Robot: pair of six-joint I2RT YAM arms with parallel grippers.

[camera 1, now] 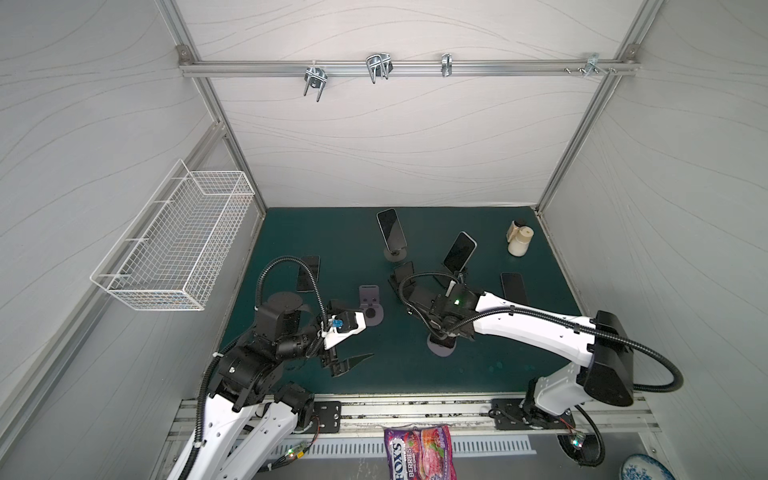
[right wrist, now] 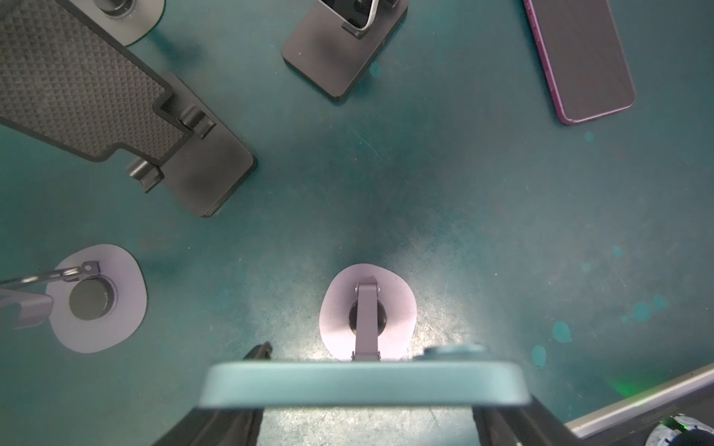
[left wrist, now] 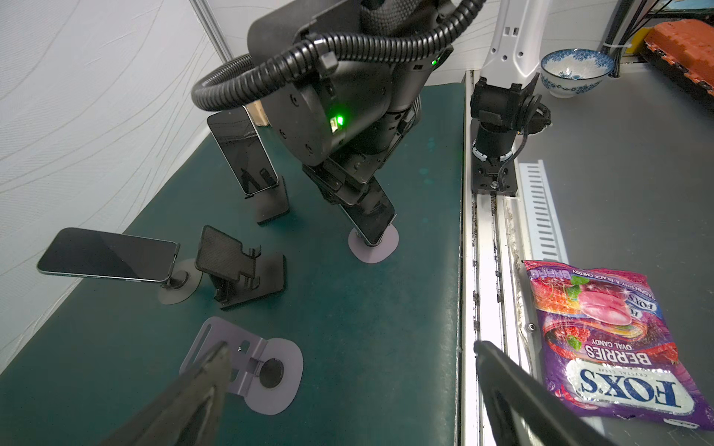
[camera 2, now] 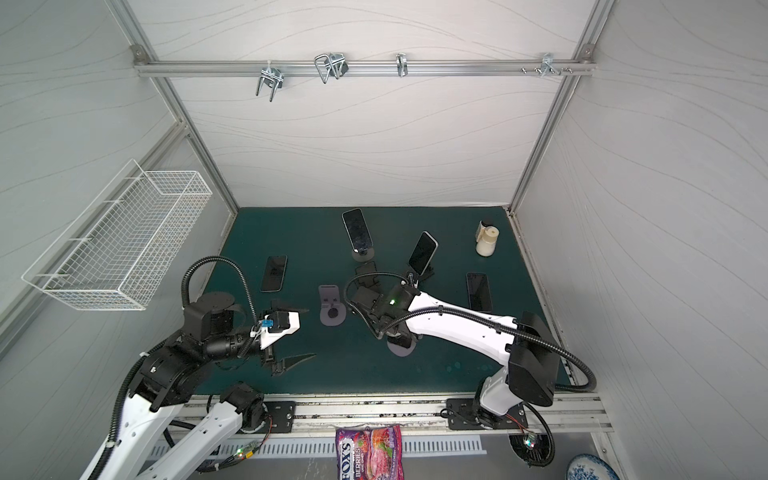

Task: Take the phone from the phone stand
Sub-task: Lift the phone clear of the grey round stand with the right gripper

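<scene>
A teal phone leans on a lilac phone stand near the front middle of the green mat. My right gripper reaches down over it with one finger on each long side of the phone, shut on it. The left wrist view shows the phone with its lower end still at the phone stand. In both top views the right wrist hides most of the phone, and only the stand's base shows. My left gripper hangs wide open and empty above the mat, left of that stand.
An empty lilac stand and an empty black stand sit mid-mat. Two more phones rest on stands. Two phones lie flat. There is a cream bottle at the back right, a wire basket on the left wall and a candy bag in front.
</scene>
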